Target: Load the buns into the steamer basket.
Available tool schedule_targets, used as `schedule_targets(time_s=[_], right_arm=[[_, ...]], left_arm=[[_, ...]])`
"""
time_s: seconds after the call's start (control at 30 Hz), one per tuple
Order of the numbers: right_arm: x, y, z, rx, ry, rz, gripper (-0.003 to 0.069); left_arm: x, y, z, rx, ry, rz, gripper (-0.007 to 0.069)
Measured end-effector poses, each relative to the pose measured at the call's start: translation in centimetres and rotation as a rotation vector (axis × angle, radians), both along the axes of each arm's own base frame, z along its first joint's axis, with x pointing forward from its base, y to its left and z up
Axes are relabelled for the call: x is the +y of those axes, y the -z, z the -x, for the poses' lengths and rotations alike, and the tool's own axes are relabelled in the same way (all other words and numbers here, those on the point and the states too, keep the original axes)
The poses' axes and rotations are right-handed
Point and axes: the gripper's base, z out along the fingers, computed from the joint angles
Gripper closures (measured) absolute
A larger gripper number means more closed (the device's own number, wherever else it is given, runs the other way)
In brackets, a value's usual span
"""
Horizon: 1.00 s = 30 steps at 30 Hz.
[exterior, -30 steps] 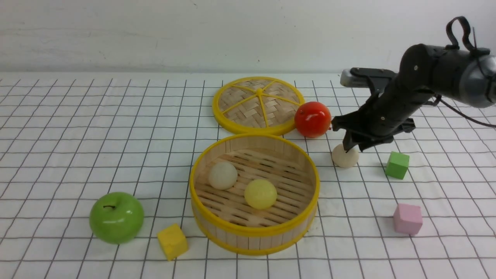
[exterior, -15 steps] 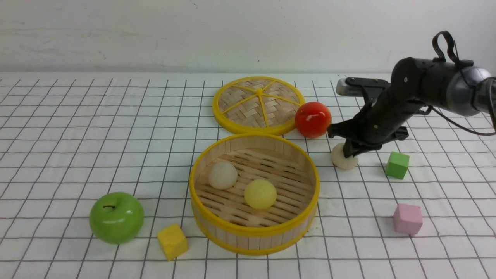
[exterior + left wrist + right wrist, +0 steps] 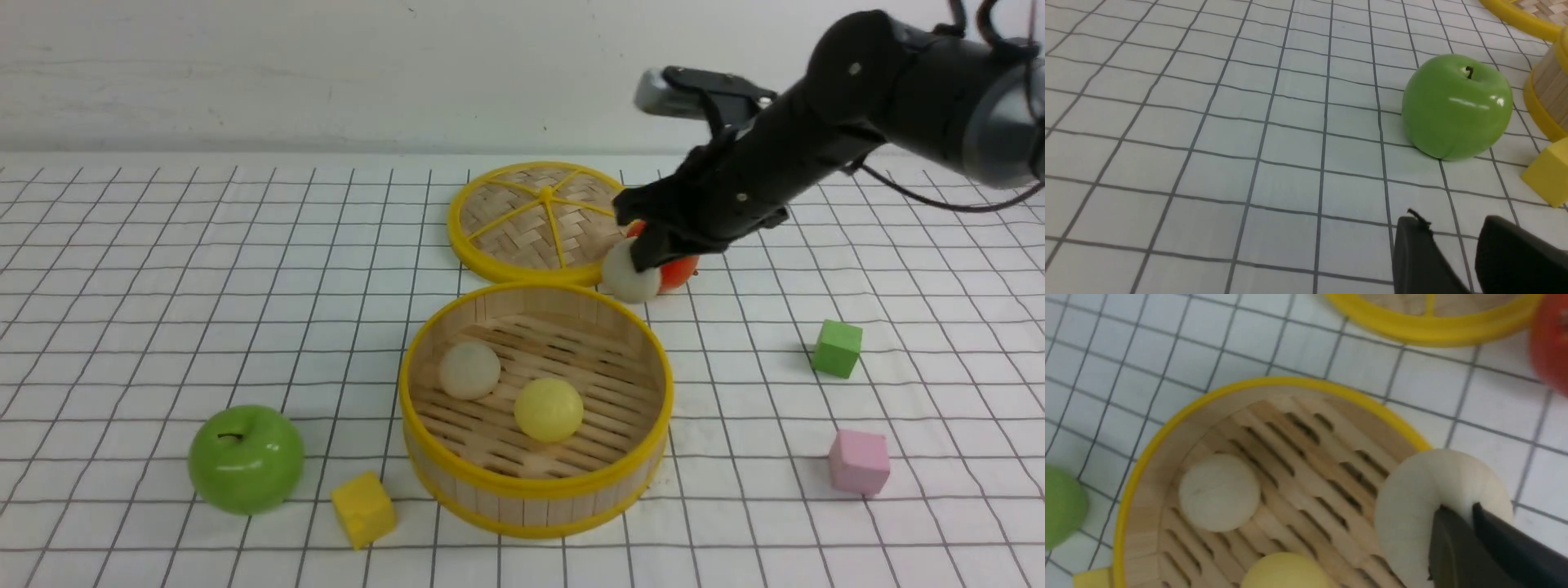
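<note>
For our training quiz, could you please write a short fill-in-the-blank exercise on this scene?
1. The steamer basket already holds ____ buns.
2. The right gripper carries a ____ -coloured bun.
3. The cube nearest the green apple is ____.

Missing words: two; cream; yellow

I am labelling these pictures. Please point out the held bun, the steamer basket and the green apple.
held bun (image 3: 627,278): front view, its bare lower left side below the gripper.
steamer basket (image 3: 535,488): front view, the near yellow top rim.
green apple (image 3: 245,461): front view, the middle of its front.
</note>
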Motion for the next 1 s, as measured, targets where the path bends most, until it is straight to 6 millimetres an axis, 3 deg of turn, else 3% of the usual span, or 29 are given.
schedule_targets(time_s=[0.03,0.1,0.2,0.33,0.43,0.5,0.53,0.6,0.77,0.9,0.93,0.97,1.0], right_arm=[[0.2,0.0,0.1,-0.001,-0.003,0.000,0.0657],[1.9,1.9,0.1,0.014,-0.033,0.018,0.0651],[2.7,3.7,-0.3,0.033,-0.015,0.035,0.0635],[2.9,6.1,-1.1,0.079,0.081,0.042,0.0545],[2.7,6.0,-1.1,0.092,0.126,0.036,0.0468],[2.5,4.9,-0.8,0.092,0.146,0.029,0.0350],[2.5,4.8,-0.8,0.091,0.146,0.030,0.0341],[2.1,2.7,-0.1,0.069,0.139,0.026,0.0226],[0.8,-5.4,3.2,-0.035,0.122,-0.014,0.0088],[-0.8,-10.2,6.6,-0.100,0.090,0.043,0.0085],[-1.0,-10.5,6.8,-0.105,0.089,0.049,0.0087],[-1.9,-12.3,8.8,-0.137,0.076,0.108,0.0110],[-2.1,-12.7,9.2,-0.144,0.075,0.113,0.0113]], left_arm=[[0.0,0.0,0.0,0.000,0.000,0.000,0.0407],[0.0,0.0,0.0,0.000,0.000,0.000,0.0407],[0.0,0.0,0.0,0.000,0.000,0.000,0.0404],[0.0,0.0,0.0,0.000,0.000,0.000,0.0396],[0.0,0.0,0.0,0.000,0.000,0.000,0.0396],[0.0,0.0,0.0,0.000,0.000,0.000,0.0391],[0.0,0.0,0.0,0.000,0.000,0.000,0.0391],[0.0,0.0,0.0,0.000,0.000,0.000,0.0389],[0.0,0.0,0.0,0.000,0.000,0.000,0.0387],[0.0,0.0,0.0,0.000,0.000,0.000,0.0387],[0.0,0.0,0.0,0.000,0.000,0.000,0.0387],[0.0,0.0,0.0,0.000,0.000,0.000,0.0387],[0.0,0.0,0.0,0.000,0.000,0.000,0.0387]])
